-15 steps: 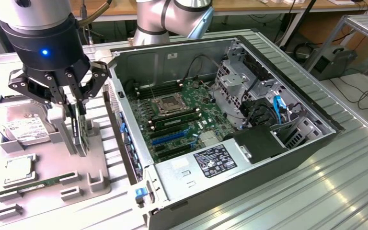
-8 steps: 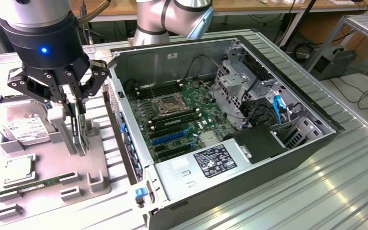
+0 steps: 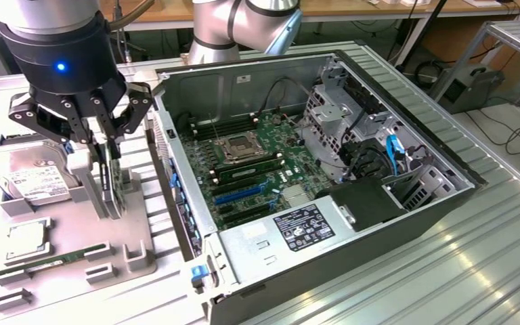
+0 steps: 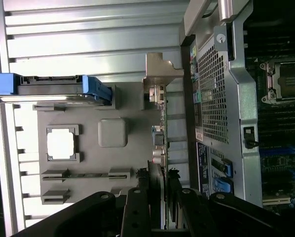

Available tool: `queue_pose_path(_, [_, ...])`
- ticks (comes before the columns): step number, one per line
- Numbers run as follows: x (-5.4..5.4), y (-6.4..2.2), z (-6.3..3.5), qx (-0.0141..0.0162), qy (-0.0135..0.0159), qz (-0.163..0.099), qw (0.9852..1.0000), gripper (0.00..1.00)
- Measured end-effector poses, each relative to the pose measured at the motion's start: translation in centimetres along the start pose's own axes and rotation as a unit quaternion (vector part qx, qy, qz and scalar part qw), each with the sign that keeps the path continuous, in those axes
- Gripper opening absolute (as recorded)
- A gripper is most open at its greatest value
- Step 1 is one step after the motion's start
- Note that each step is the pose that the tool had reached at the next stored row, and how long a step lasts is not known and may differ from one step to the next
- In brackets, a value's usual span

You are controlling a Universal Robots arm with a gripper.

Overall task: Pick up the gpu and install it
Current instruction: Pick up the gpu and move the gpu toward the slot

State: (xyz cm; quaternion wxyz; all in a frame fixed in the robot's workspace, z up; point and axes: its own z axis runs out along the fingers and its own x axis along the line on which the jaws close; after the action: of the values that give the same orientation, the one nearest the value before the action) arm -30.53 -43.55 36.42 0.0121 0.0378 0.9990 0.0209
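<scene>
The gpu stands on edge in a holder of the grey parts tray, at the exterior view's left, beside the open computer case. My gripper hangs straight down over it, its black fingers pressed on either side of the thin card. In the wrist view the gpu runs edge-on away from the fingertips, with its silver end bracket at the far end, and the gripper is closed around its near end. The card's lower edge sits at the holder; I cannot tell if it is lifted.
A hard drive with a white label, a CPU and a green RAM stick share the tray. The case wall rises just beside the gripper. Inside lie the motherboard and blue expansion slots.
</scene>
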Motion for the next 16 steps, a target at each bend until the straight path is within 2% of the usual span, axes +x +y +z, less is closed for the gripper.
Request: queue_pose_path(16, [-0.01, 0.03, -0.65, 0.0, 0.0001, 0.0, 1.0, 0.27])
